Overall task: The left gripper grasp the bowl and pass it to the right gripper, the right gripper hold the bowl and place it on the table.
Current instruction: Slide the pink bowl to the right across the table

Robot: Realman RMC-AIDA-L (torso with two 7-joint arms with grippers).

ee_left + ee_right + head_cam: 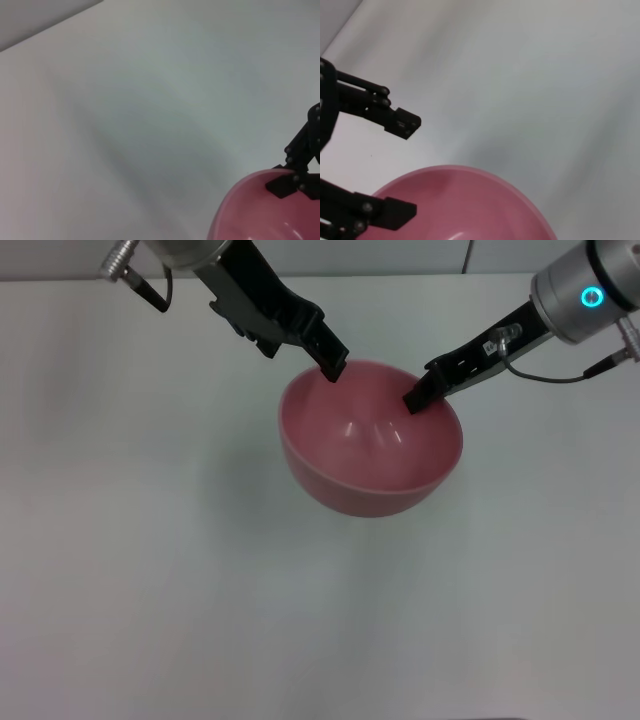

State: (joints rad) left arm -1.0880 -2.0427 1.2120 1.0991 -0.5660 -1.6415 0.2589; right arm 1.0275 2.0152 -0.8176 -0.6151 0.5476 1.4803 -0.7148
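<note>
Head view: both grippers at bowl point(370, 445) (pink).

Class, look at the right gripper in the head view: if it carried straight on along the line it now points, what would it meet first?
Probably the bowl: the right gripper already has its tip at the near rim, pointing across the hollow toward the opposite wall. Depth is uncertain.
</note>
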